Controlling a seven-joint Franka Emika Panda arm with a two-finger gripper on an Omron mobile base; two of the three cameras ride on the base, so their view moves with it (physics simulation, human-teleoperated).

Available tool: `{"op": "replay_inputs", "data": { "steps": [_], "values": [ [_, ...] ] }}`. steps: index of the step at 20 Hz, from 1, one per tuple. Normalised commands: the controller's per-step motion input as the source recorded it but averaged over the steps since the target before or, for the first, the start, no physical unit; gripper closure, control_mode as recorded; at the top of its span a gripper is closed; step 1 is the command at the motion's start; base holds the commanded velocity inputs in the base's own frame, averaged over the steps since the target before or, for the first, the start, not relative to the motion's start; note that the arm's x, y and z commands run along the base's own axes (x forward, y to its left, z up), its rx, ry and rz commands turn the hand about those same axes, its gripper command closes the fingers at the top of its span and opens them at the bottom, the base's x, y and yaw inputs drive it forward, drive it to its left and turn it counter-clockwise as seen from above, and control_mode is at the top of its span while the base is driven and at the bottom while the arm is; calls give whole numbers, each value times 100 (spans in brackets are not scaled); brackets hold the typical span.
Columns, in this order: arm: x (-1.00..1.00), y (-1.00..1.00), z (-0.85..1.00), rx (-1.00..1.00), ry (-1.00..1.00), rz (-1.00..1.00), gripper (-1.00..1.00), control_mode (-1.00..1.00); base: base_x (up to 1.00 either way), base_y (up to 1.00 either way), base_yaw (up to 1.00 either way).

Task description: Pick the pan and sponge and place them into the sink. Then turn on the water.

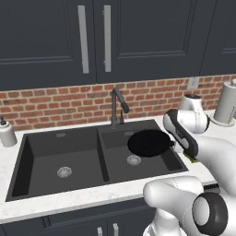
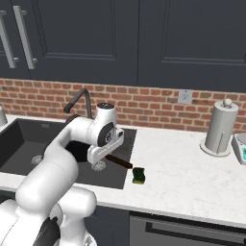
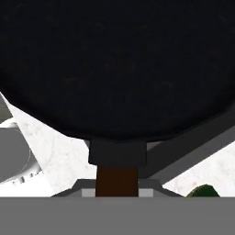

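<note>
I see the gripper (image 3: 117, 190) clamped on the thin brown handle of the round, shallow, black frying pan (image 1: 150, 142); in the hand view the handle runs straight up between the finger tips into the pan's wide black body. From the left base view the pan hangs level over the right basin of the large matte black double-basin sink (image 1: 60, 152), above that basin's round silver drain (image 1: 133, 160). I cannot tell whether it touches the sink rim. The slim dark gooseneck faucet (image 1: 117, 107) stands behind the divider, its spout pointing toward the right basin. No water in either basin. The small yellow-green sponge with a dark green face (image 2: 139, 175) lies on the white marble bench (image 2: 192, 178), just beside the sink's right edge and near the handle's end. A white soap dispenser bottle (image 1: 6, 132) sits left of the sink; a paper towel roll on a stand (image 2: 221, 127) stands well to the right
</note>
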Motion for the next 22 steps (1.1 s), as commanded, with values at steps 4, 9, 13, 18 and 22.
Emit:
{"op": "replay_inputs", "data": {
  "steps": [4,9,13,18,22],
  "values": [
    [16,19,-5,0,4,5,100,-100,0,0,0],
    [15,25,-7,0,2,4,100,-100,0,0,0],
    [13,20,-7,0,0,2,100,-100,0,0,0],
    [7,3,-7,0,0,0,100,-100,0,0,0],
    [8,0,-11,0,0,0,100,-100,0,0,0]
  ]
}}
